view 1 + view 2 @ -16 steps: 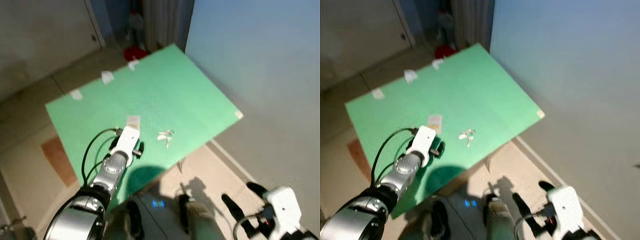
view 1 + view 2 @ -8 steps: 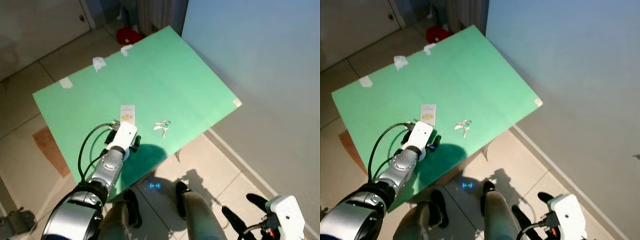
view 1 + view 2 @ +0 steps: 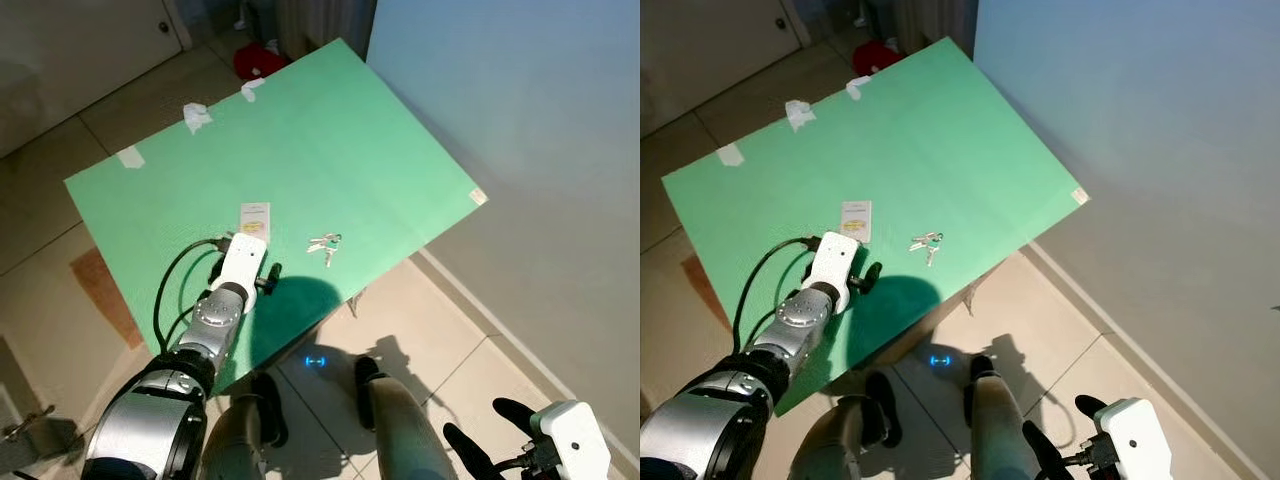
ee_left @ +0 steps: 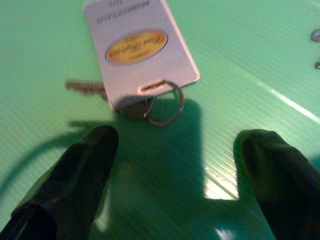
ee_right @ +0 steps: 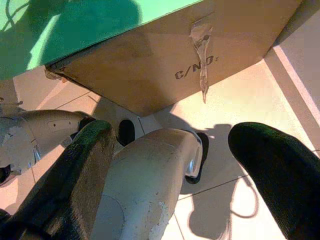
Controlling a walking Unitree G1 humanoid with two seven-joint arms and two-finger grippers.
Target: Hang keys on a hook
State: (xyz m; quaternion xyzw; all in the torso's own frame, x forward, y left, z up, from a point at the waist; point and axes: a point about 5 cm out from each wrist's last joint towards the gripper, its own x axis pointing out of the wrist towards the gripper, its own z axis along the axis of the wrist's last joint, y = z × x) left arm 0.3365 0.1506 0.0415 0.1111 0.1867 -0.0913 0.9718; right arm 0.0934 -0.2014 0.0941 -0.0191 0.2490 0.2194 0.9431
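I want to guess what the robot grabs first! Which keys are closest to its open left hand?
The key with the white tag and ring, right before the open left gripper. The loose bunch of keys lies farther right on the green board.

Green table [image 3: 330,130] on a cardboard box [image 5: 165,65], tape scraps [image 3: 197,116] along its 11 o'clock edge, red object [image 3: 260,58] on tiled floor [image 3: 470,330] beyond.
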